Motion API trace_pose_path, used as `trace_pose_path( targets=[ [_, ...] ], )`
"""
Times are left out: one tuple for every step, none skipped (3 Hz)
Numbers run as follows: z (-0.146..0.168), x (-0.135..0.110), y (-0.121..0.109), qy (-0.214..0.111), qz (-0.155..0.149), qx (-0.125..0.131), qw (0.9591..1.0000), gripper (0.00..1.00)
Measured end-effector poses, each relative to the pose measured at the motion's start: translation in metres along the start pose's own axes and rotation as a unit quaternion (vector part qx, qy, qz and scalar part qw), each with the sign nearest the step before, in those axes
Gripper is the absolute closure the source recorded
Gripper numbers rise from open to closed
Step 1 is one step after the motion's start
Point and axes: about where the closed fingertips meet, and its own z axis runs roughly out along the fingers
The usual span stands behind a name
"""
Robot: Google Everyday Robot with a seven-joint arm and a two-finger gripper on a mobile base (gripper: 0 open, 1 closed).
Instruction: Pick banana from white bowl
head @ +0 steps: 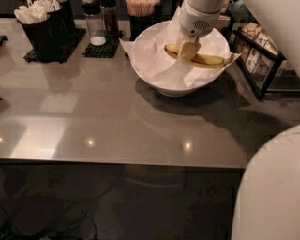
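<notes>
The white bowl (159,77) stands at the back middle of the grey table, lined with crumpled white paper. The yellow banana (211,59) is over the bowl's right half, its right end by the paper at the rim. My gripper (188,48) reaches down from the top over the bowl. Its pale yellow fingers (189,48) are closed on the banana's left part. The banana's left end shows just past the fingers. Whether the banana still rests on the paper I cannot tell.
Black cups of white plastic cutlery stand at the back left. Shakers on a black mat (101,29) and a cup of wooden sticks (140,8) stand behind the bowl. A black rack (257,51) is at the right. My white arm body (274,187) fills the lower right.
</notes>
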Motion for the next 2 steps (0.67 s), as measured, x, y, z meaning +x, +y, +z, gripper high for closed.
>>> trace_pose_path(
  targets=[
    [-0.022,0.01,0.021,0.043,0.014,0.006,0.999,1.0],
    [-0.046,0.015,0.029,0.075,0.019,0.032,0.9965,1.0]
  ],
)
